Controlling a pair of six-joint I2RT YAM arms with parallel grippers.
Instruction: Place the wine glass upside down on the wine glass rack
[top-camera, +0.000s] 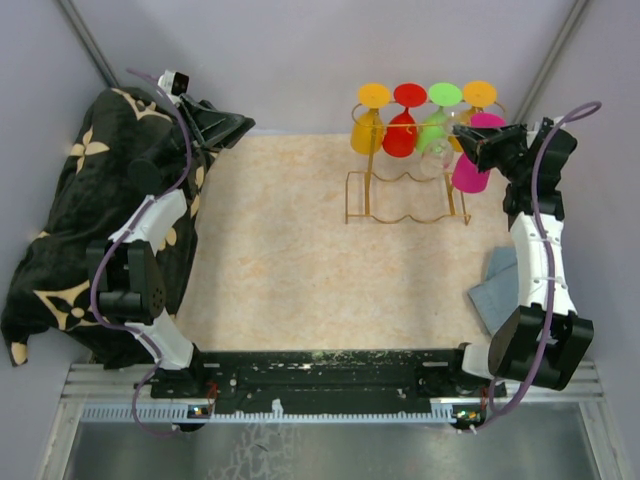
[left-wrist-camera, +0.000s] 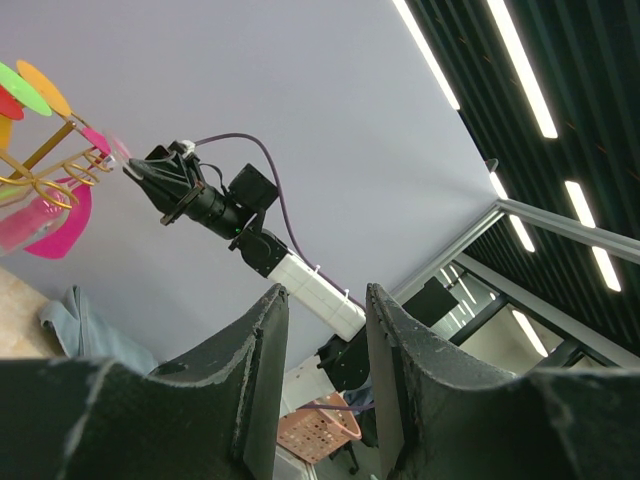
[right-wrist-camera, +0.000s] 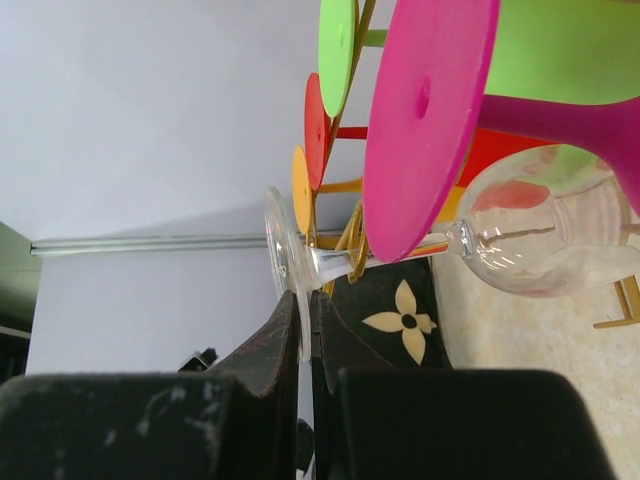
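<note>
The clear wine glass (right-wrist-camera: 530, 245) lies on its side in the right wrist view, with its stem running through the gold wire of the wine glass rack (right-wrist-camera: 352, 238). My right gripper (right-wrist-camera: 305, 300) is shut on the rim of the glass's foot (right-wrist-camera: 283, 255). From above, this gripper (top-camera: 468, 140) sits at the right end of the rack's (top-camera: 405, 205) top rail, and the clear glass (top-camera: 437, 155) shows faintly among the coloured ones. My left gripper (left-wrist-camera: 325, 300) stands open with nothing between its fingers, far off to the left (top-camera: 225, 125).
Several coloured glasses hang upside down on the rack: orange (top-camera: 368, 128), red (top-camera: 401, 130), green (top-camera: 436, 120) and pink (top-camera: 472, 165). A black patterned blanket (top-camera: 80, 220) covers the table's left side. A grey cloth (top-camera: 497, 290) lies by the right arm.
</note>
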